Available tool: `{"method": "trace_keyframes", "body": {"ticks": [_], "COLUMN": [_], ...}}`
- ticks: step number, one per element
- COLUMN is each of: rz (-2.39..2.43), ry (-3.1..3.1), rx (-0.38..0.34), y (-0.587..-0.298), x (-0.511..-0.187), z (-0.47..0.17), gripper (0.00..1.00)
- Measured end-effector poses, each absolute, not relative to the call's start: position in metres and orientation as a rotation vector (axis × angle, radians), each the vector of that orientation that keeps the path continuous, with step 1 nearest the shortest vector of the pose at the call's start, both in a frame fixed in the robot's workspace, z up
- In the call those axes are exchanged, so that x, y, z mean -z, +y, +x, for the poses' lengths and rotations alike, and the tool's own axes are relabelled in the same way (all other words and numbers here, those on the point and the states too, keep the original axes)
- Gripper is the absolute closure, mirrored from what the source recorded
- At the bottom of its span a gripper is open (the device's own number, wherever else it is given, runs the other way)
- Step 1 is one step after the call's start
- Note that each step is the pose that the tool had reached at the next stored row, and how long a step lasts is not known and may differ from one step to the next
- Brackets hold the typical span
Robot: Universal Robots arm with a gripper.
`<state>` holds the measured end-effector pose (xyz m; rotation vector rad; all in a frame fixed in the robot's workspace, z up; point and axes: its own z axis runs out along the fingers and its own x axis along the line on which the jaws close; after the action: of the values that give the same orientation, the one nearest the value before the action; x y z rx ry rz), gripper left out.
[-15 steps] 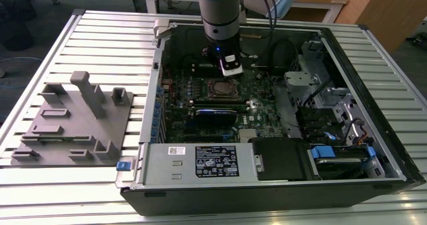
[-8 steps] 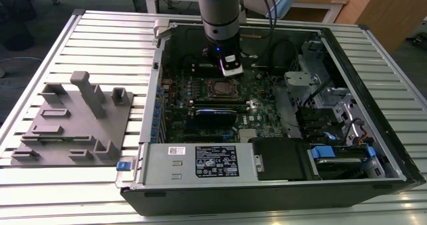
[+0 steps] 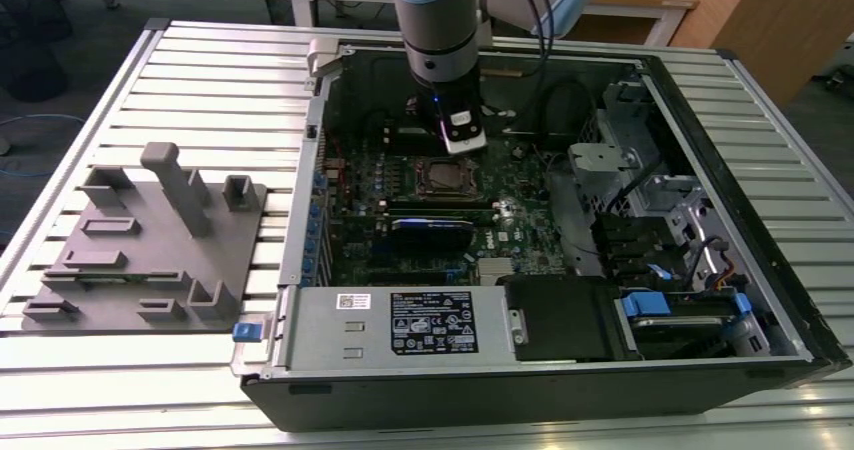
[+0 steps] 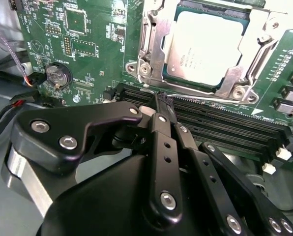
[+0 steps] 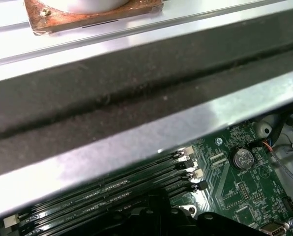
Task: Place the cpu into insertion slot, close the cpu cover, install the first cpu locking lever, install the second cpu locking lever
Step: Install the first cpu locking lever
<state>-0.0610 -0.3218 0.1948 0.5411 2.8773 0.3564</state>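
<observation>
The cpu (image 4: 208,46), a small flat square chip with a dull silver-grey metal top, lies flat in the insertion slot (image 3: 427,180) at the upper right of the second wrist view. Its edges sit slightly askew to the frame, and being square it shows no long axis. The cpu cover (image 4: 153,46), a thin silver metal frame, lies down around it.

In the exterior view, a grey moulded fixture plate (image 3: 147,250) lies at the left on the slatted silver tabletop (image 3: 200,70). Right of it is the open black computer case (image 3: 534,390). At top centre the grey-and-blue arm (image 3: 441,20) stands nearly upright, its wrist just above the slot.

In the second wrist view the jaws are drawn together with nothing seen between them. The tips of the black linked fingers (image 4: 162,132) reach a thin silver wire lever (image 4: 210,100) along the slot's lower edge, beside long black memory slots (image 4: 220,128). Whether they touch it I cannot tell.
</observation>
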Motion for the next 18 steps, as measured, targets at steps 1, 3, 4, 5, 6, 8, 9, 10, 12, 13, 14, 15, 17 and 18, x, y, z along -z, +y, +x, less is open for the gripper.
{"method": "trace_keyframes", "body": {"ticks": [1, 3, 4, 5, 6, 8, 9, 10, 12, 13, 14, 15, 17, 18], "rz": [0.54, 0.538, 0.538, 0.538, 0.537, 0.536, 0.536, 0.536, 0.534, 0.534, 0.533, 0.533, 0.531, 0.531], "ry": [2.875, 2.872, 2.871, 2.87, 2.868, 2.866, 2.864, 2.863, 2.859, 2.857, 2.856, 2.854, 2.851, 2.849], "rx": [-0.354, -0.351, -0.351, -0.351, -0.351, -0.351, -0.351, -0.35, -0.347, -0.345, -0.343, -0.34, -0.337, -0.335], "y": [-0.3219, -0.3219, -0.3219, -0.3219, -0.3219, -0.3218, -0.3218, -0.3218, -0.3219, -0.3219, -0.3219, -0.3219, -0.3219, -0.3219], "x": [-0.1944, -0.1939, -0.1939, -0.1938, -0.1937, -0.1936, -0.1934, -0.193, -0.1922, -0.1918, -0.1916, -0.1914, -0.1908, -0.1905], "z": [-0.0611, -0.0615, -0.0618, -0.0624, -0.0629, -0.0638, -0.0642, -0.0645, -0.0647, -0.0648, -0.0648, -0.0648, -0.0648, -0.0649], "gripper": [0.89, 0.89, 0.89, 0.89, 0.89, 0.89, 0.89, 0.89, 0.89, 0.89, 0.89, 0.89, 0.89, 0.89]}}
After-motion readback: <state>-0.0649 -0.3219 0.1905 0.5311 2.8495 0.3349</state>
